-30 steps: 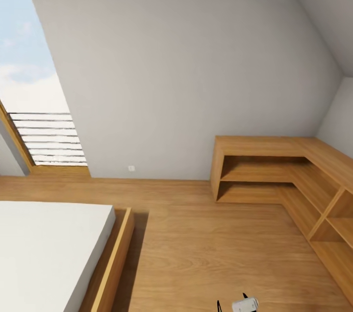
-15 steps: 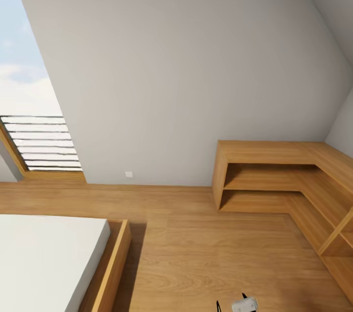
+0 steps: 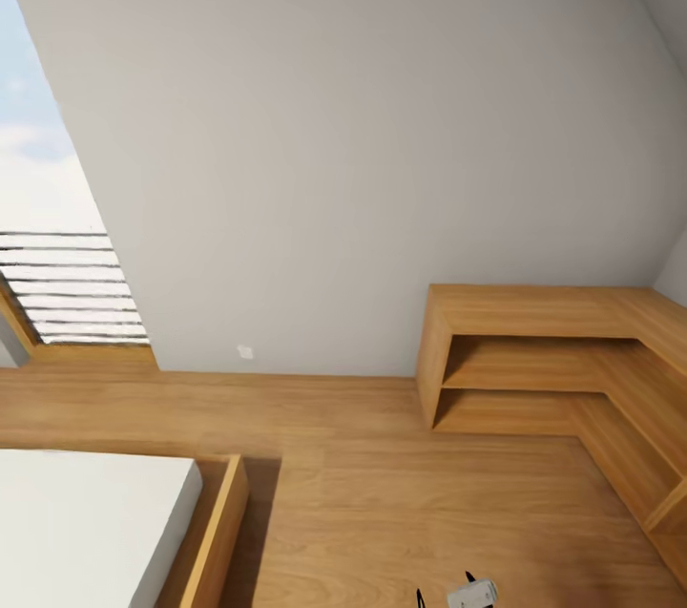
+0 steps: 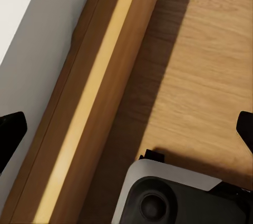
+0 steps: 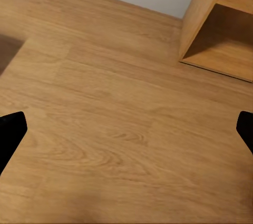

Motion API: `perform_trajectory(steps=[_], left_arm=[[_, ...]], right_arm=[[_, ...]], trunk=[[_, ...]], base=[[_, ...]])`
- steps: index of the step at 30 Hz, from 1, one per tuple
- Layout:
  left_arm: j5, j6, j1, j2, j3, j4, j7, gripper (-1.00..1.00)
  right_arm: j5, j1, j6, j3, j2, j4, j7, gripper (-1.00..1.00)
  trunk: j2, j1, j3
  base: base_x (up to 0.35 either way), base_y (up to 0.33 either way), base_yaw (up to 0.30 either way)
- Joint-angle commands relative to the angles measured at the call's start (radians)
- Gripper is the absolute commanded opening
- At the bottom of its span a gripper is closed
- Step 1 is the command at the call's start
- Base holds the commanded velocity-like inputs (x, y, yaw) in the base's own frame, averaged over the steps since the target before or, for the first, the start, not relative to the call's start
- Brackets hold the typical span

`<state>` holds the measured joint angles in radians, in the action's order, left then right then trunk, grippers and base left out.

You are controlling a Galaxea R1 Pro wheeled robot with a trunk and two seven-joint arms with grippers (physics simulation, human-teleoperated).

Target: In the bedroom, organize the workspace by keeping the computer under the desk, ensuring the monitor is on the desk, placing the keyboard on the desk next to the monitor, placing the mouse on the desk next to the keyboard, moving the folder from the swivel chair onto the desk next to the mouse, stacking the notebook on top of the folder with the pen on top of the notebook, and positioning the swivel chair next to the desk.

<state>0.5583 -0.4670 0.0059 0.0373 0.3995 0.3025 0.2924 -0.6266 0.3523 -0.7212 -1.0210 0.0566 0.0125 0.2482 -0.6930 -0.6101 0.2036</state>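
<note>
Both pincers gape with nothing held; left pincer beside the bed frame; right pincer over wood floor.

Bright, even daylight, prob. from skylight; soft shadow beside bed; sharp renders.

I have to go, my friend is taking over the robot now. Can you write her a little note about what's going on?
Left gripper: jaws wide open, empty, over the wooden bed frame and floor.
Right gripper: jaws wide open, empty, over bare wood floor.
The head camera faces a grey sloped wall, the bed at left, and a low oak shelf unit at right.
None of the job's things are in these pictures, so nothing shows as done.
Left to do: find the desk, then every step.
</note>
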Motion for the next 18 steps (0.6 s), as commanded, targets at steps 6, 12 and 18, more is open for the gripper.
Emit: perform_trajectory(steps=[6, 12, 18], left_arm=[[0.005, -0.001, 0.0, 0.001, 0.009, 0.003, 0.008, 1.0], [0.005, -0.001, 0.0, 0.001, 0.008, 0.003, 0.008, 1.0], [0.005, -0.001, 0.0, 0.001, 0.008, 0.003, 0.008, 1.0]], right_arm=[[0.0, 0.0, -0.006, -0.007, 0.0, 0.0, 0.008, 1.0], [-0.006, 0.0, -0.007, -0.005, 0.0, 0.0, 0.009, 1.0], [-0.007, 0.0, -0.007, -0.004, 0.0, 0.0, 0.008, 1.0]], trunk=[[-0.001, -0.001, 0.001], [-0.001, -0.001, 0.001], [-0.001, -0.001, 0.001]], base=[[0.326, 0.0, 0.0], [0.326, 0.0, 0.0], [0.326, -0.008, 0.0]])
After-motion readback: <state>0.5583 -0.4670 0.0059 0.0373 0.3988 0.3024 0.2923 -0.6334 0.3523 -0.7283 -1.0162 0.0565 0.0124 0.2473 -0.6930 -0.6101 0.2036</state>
